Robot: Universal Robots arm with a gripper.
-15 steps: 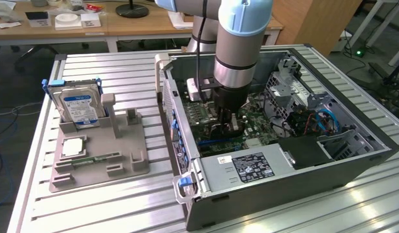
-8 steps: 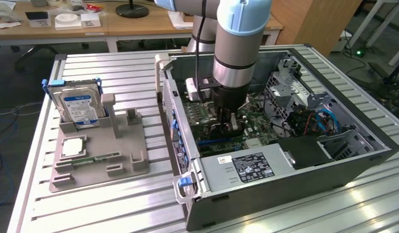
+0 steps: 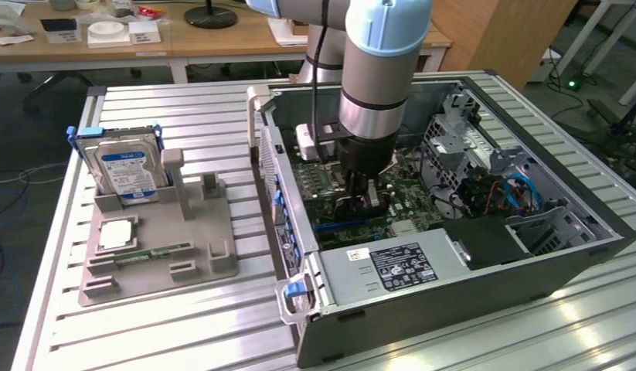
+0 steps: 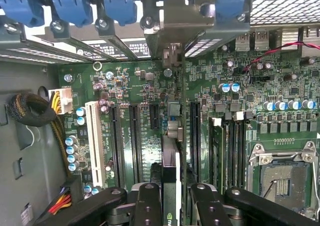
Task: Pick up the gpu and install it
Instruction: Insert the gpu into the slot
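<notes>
In the wrist view the gpu (image 4: 170,168) is seen edge-on as a thin dark card with a green edge. It is clamped between the two black fingers (image 4: 149,203) of my gripper (image 4: 173,198), which is shut on it. The card stands upright over the green motherboard (image 4: 145,86), between two long black expansion slots (image 4: 135,141). I cannot tell whether its lower edge touches a slot. In the exterior view my gripper (image 3: 361,199) reaches down into the open computer case (image 3: 565,263), with the gpu (image 3: 373,202) showing as a dark piece beneath it.
Left of the case, a grey fixture (image 3: 163,247) holds a silver hard drive (image 3: 127,171), a RAM strip (image 3: 147,253) and a CPU chip (image 3: 117,234). Inside the case are the power supply (image 3: 400,267), a drive cage (image 3: 467,143), a white slot (image 4: 94,141), RAM sticks (image 4: 227,151) and the CPU socket (image 4: 282,178).
</notes>
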